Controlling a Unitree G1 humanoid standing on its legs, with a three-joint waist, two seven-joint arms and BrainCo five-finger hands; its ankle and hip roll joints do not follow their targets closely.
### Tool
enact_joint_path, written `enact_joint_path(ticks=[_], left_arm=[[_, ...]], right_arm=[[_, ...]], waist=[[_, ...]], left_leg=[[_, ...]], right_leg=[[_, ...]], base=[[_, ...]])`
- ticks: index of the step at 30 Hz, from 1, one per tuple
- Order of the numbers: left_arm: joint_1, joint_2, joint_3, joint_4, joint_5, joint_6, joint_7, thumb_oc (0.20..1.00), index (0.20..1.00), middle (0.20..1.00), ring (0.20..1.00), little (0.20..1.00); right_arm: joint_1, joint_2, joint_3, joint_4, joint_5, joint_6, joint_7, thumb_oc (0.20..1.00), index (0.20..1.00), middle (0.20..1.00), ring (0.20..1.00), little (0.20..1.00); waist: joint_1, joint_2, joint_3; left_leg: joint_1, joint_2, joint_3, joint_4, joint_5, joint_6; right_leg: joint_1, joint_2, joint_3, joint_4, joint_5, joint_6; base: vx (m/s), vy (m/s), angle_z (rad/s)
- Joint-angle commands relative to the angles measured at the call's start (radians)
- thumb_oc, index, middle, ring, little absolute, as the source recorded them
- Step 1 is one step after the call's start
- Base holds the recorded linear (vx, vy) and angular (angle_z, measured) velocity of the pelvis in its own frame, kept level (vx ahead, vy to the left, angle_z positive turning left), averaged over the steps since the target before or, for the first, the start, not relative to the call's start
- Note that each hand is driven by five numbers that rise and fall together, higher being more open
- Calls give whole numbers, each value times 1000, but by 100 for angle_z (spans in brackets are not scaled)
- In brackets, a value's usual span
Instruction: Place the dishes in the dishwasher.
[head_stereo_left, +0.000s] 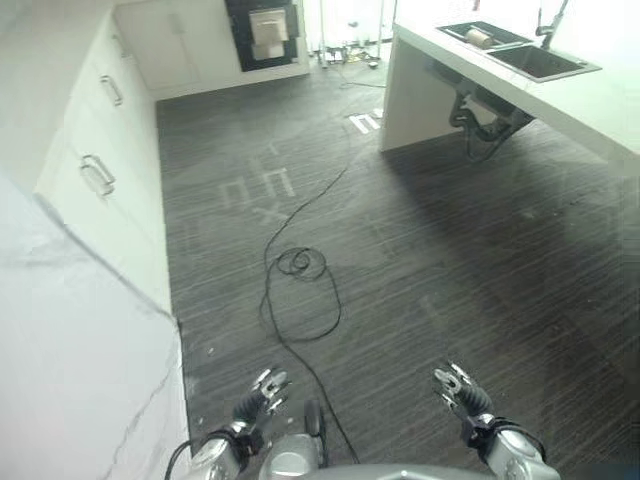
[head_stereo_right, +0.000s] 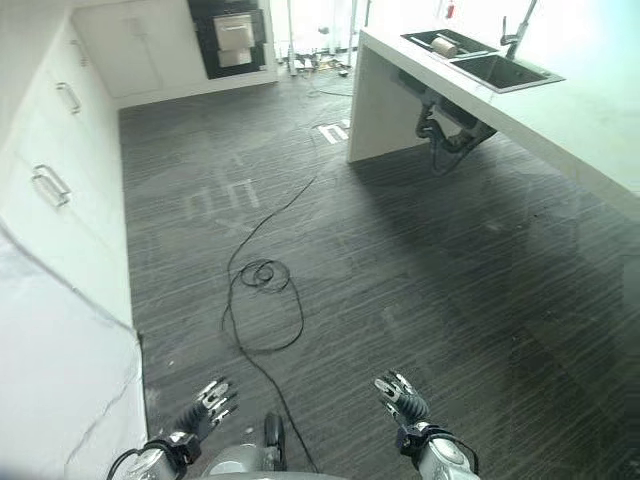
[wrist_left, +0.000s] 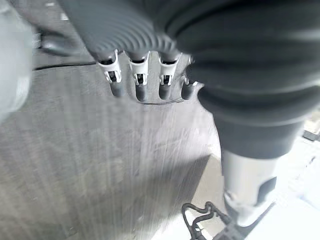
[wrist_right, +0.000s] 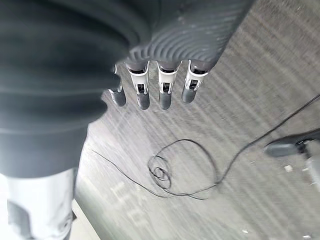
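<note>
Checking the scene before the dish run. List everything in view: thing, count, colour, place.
Counter: one, white, far right.
Sink: one, dark double basin, set in the counter.
Faucet: one, dark, behind the sink.
Roll-shaped item: one, tan, in the far basin; cannot tell what it is.
Pipes: one cluster, grey, under the counter.
Cabinets: one run, white, along the left wall.
Cabinet handles: at least three visible, metal, on the cabinet fronts.
Dark appliance: one, black with a pale towel hanging on its front, far wall.
Floor: dark grey, faint pale markings in the middle.
Left hand: open, holds nothing, bottom left.
Right hand: open, holds nothing, bottom right.
</note>
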Motion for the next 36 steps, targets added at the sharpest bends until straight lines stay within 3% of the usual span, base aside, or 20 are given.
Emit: enact_joint_path(ticks=[1,3,4,5,7,8,10,12,15,16,17,18,21,22,23,26,27,30,33,36], left_arm=[[-41,62,-116,-105,27,-30,-14,1000,1000,1000,1000,1000],[-39,71,-140,-116,20,-34,12,1000,1000,1000,1000,1000],[-39,71,-147,-120,-3,-28,33,1000,1000,1000,1000,1000],[-41,66,-151,-113,-21,-33,39,1000,1000,1000,1000,1000],[-59,62,-146,-108,9,-20,32,1000,1000,1000,1000,1000],[-76,63,-142,-98,13,-11,34,1000,1000,1000,1000,1000],[-89,53,-145,-68,13,-31,36,1000,1000,1000,1000,1000],[-81,38,-148,-45,29,-76,36,1000,1000,1000,1000,1000],[-72,29,-144,-37,2,-77,42,1000,1000,1000,1000,1000],[-65,19,-144,-48,21,-77,47,1000,1000,1000,1000,1000],[-63,18,-144,-50,24,-78,48,1000,1000,1000,1000,1000],[-58,14,-144,-65,29,-73,54,1000,1000,1000,1000,1000],[-45,10,-136,-84,34,-70,34,1000,1000,1000,1000,1000],[-45,13,-138,-95,48,-59,21,1000,1000,1000,1000,1000],[-43,11,-138,-96,67,-61,10,1000,1000,1000,1000,1000],[-35,23,-141,-103,63,-71,4,1000,1000,1000,1000,1000],[-27,26,-138,-105,52,-76,5,1000,1000,1000,1000,1000],[2,14,-125,-108,53,-90,-4,1000,1000,1000,1000,1000],[4,18,-116,-104,74,-85,-39,1000,1000,1000,1000,1000],[-3,23,-117,-93,85,-91,-40,1000,1000,1000,1000,1000]], right_arm=[[-28,3,-2,-125,21,-19,-17,1000,1000,1000,1000,1000],[-23,20,10,-133,19,-24,-32,1000,1000,1000,1000,1000],[-24,24,19,-125,14,-28,-31,1000,1000,1000,1000,1000],[-25,23,30,-119,8,-38,-27,1000,1000,1000,1000,1000],[-18,8,22,-123,21,-43,-15,1000,1000,1000,1000,1000],[-15,-4,8,-112,32,-42,5,1000,1000,1000,1000,1000],[-21,-9,-9,-94,28,-42,32,1000,1000,1000,1000,1000],[-24,-14,-7,-97,29,-40,44,1000,1000,1000,1000,1000],[-39,-30,16,-87,44,-46,23,1000,1000,1000,1000,1000],[-48,-43,31,-97,41,-47,13,1000,1000,1000,1000,1000],[-49,-46,32,-100,41,-46,13,1000,1000,1000,1000,1000],[-57,-62,32,-103,42,-42,17,1000,1000,1000,1000,1000],[-48,-90,21,-108,44,-50,24,1000,1000,1000,1000,1000],[-43,-97,12,-107,57,-56,17,1000,1000,1000,1000,1000],[-44,-100,9,-98,67,-63,16,1000,1000,1000,1000,1000],[-47,-97,6,-82,66,-68,22,1000,1000,1000,1000,1000],[-48,-94,14,-77,63,-66,20,1000,1000,1000,1000,1000],[-40,-79,32,-81,30,-63,17,1000,1000,1000,1000,1000],[-19,-79,17,-94,32,-73,13,1000,1000,1000,1000,1000],[-18,-84,3,-94,47,-67,18,1000,1000,1000,1000,1000]], waist=[[-16,44,-73],[-26,66,-72],[-39,84,-69],[-71,89,-56],[-119,88,-33],[-140,73,-17],[-165,69,6],[-170,67,5],[-177,66,-14],[-174,73,-17],[-173,74,-18],[-167,75,-20],[-149,62,-17],[-132,48,-12],[-112,53,-5],[-99,65,2],[-80,71,5],[-18,68,21],[-23,63,15],[-29,67,2]], left_leg=[[-63,-34,-98,14,-18,-22],[-32,-38,-116,12,-39,-8],[-5,-36,-120,7,-52,-2],[36,-45,-126,1,-63,2],[101,-38,-150,1,-98,-11],[143,-39,-167,1,-126,-25],[201,-26,-187,1,-177,-41],[254,-10,-184,8,-224,-54],[266,7,-187,86,-255,-72],[250,31,-193,160,-212,-94],[243,36,-197,182,-200,-98],[210,56,-217,284,-141,-120],[97,87,-228,531,-22,-161],[13,84,-225,613,-8,-160],[-21,50,-241,586,-27,-147],[8,49,-220,388,-57,-145],[-16,45,-248,269,-42,-158],[-143,45,-303,170,21,-176],[-138,55,-239,135,14,-165],[-45,38,-258,65,-9,-149]], right_leg=[[-105,120,45,371,266,147],[-186,152,46,548,325,152],[-262,145,23,595,318,141],[-344,124,-20,590,257,120],[-425,68,-90,376,240,86],[-465,10,-123,203,274,86],[-517,-46,-135,82,329,112],[-494,-44,-126,61,301,114],[-453,12,-82,99,262,74],[-429,52,-72,110,218,39],[-423,61,-70,109,210,31],[-393,92,-69,103,178,1],[-324,114,-78,85,128,-43],[-285,110,-84,70,117,-57],[-257,121,-74,62,108,-58],[-214,140,-55,21,100,-42],[-180,153,-23,-12,93,-29],[-94,148,35,-83,80,-12],[-83,132,3,-105,88,-5],[-93,123,-22,-109,98,4]], base=[[597,507,-10],[273,207,64],[375,212,59],[485,101,-8],[550,-157,28],[542,-308,100],[508,-316,127],[529,-429,99],[411,-375,13],[368,-374,-10],[333,-415,-38],[228,-316,-68],[252,-373,-69],[228,-311,-34],[204,-200,-11],[238,15,-58],[294,140,-62],[296,141,-78],[149,132,-94],[159,138,-60]])
